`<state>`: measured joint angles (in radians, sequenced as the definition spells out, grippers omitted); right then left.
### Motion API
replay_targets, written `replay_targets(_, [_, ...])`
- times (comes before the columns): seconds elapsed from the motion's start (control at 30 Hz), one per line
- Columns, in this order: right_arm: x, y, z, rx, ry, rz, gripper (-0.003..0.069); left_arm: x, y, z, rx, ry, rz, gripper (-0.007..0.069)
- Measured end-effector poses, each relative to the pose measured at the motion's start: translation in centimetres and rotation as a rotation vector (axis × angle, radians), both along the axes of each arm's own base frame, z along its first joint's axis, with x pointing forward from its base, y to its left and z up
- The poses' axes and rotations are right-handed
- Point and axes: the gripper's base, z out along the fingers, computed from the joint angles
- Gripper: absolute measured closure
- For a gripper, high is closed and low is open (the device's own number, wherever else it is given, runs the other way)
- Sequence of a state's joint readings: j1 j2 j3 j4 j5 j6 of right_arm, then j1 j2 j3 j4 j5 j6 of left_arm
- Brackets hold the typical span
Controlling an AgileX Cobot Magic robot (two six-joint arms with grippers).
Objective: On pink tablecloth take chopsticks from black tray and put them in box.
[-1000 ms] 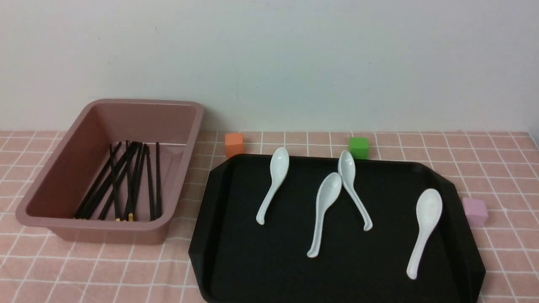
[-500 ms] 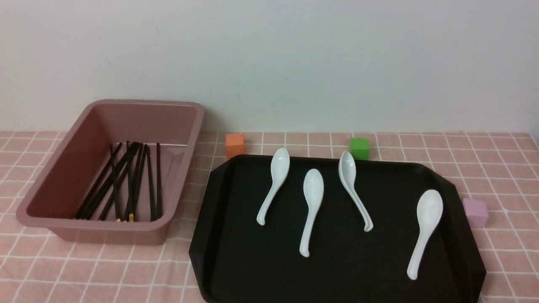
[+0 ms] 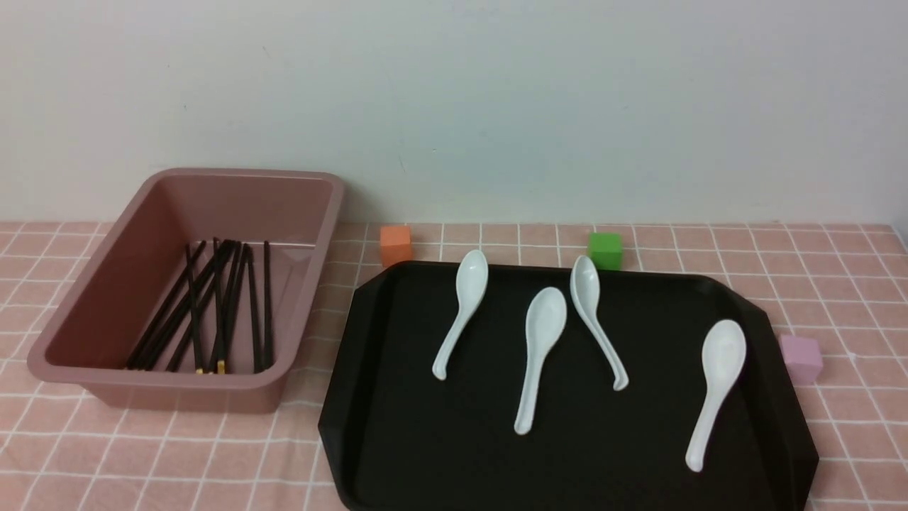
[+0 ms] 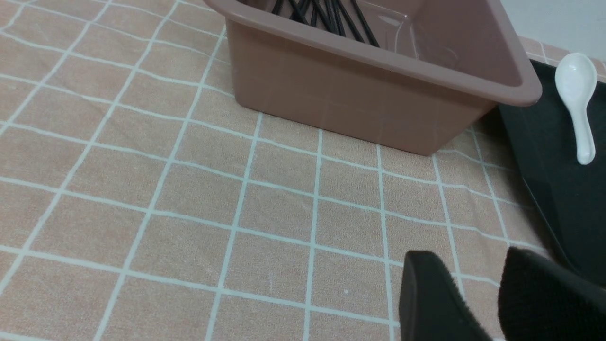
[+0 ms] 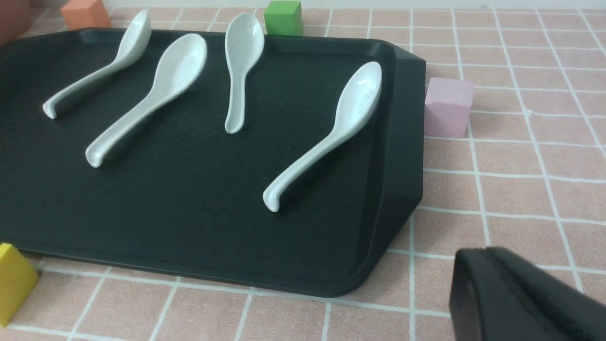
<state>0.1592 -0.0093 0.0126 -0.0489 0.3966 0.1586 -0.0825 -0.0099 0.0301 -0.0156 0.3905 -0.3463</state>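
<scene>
Several black chopsticks (image 3: 213, 312) lie inside the dusty-pink box (image 3: 184, 394) at the left of the pink tablecloth (image 3: 177, 461). To its right, the black tray (image 3: 440, 454) holds only white spoons (image 3: 543, 348). Neither gripper shows in the front view. In the left wrist view my left gripper (image 4: 473, 270) hangs open over bare cloth, near the box (image 4: 360, 99) and the tray's corner (image 4: 568, 189). My right gripper (image 5: 490, 258) is shut and empty, over the cloth beside the tray's right end (image 5: 397, 156).
An orange cube (image 3: 395, 245) and a green cube (image 3: 604, 250) stand behind the tray. A pink cube (image 3: 801, 358) sits by its right rim. A yellow cube (image 5: 14, 279) lies by the middle of the tray's near edge in the right wrist view. A wall stands behind.
The second spoon from the left has swung on the tray: its bowl went left, away from the third spoon, then partly back. Nothing else has moved.
</scene>
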Motion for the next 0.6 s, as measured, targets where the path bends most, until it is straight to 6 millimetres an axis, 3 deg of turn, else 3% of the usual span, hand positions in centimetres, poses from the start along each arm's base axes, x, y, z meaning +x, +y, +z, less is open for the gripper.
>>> replay_targets(0.6, [0.00,-0.02,0.00,-0.005,-0.001,0.000,0.0638,0.00,0.00,0.00,0.000,0.000,0.000,0.0386])
